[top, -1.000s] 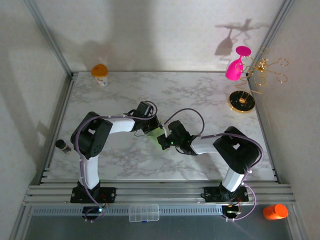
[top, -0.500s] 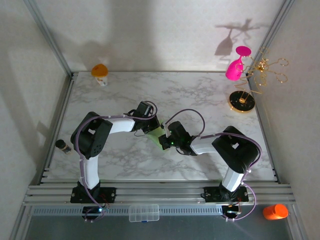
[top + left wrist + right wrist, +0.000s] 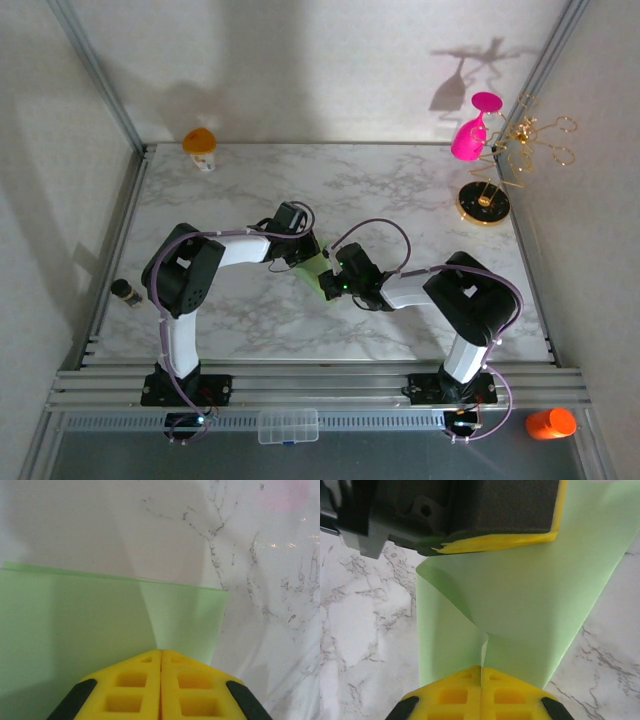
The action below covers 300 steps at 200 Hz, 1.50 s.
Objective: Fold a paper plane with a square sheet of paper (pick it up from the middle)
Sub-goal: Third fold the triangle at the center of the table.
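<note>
Left wrist view: the left pincer [image 3: 161, 652] has its yellow fingers pressed together on the near edge of the square sheet of paper [image 3: 75, 625], a faint crease running up the pale green surface from the seam between them. Beyond the sheet's straight far edge and its right corner lies the white, grey-veined marble counter [image 3: 260, 570].

From the right wrist, the right pincer [image 3: 481, 669] is likewise clamped shut on the sheet, a raised fold of green paper entering the line where its two yellow fingers meet. The sheet bows upward from there to the left arm's dark finger and its yellow pad, which bear on the opposite part of the paper.

From above, both arms reach inward and meet near the middle of the counter, the green sheet held between their tips, just above the marble. Well apart from them, a gold stand [image 3: 484, 203] at the far right corner carries a pink glass [image 3: 470, 135]. An orange-topped object [image 3: 200, 143] stands at the far left corner, and a small dark bottle [image 3: 126, 292] rests by the left rail. A clear plastic box [image 3: 288, 425] sits on the near edge between the arm bases.
</note>
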Each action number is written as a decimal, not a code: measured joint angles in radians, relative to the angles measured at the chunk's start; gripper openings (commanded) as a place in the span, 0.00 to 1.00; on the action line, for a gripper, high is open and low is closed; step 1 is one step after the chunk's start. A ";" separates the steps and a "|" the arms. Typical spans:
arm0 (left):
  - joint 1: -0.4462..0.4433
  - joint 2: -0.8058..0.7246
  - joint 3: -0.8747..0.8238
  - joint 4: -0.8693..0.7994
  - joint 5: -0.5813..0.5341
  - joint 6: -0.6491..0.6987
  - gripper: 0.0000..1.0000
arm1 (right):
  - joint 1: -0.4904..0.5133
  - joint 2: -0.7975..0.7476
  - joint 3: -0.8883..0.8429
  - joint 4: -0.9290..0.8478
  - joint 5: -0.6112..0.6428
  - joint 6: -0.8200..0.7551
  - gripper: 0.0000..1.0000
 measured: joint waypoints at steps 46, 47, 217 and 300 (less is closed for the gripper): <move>0.032 -0.034 0.002 -0.013 0.007 -0.003 0.14 | 0.000 0.003 0.001 0.002 0.000 0.001 0.06; 0.032 -0.034 0.002 -0.014 0.007 -0.003 0.14 | 0.000 0.003 0.001 0.002 0.000 0.001 0.06; -0.053 -0.286 -0.312 0.137 0.037 -0.224 0.13 | -0.003 0.011 0.009 0.002 -0.001 0.001 0.06; -0.055 -0.242 -0.326 0.156 0.036 -0.240 0.12 | -0.005 0.012 0.011 0.001 -0.001 0.001 0.06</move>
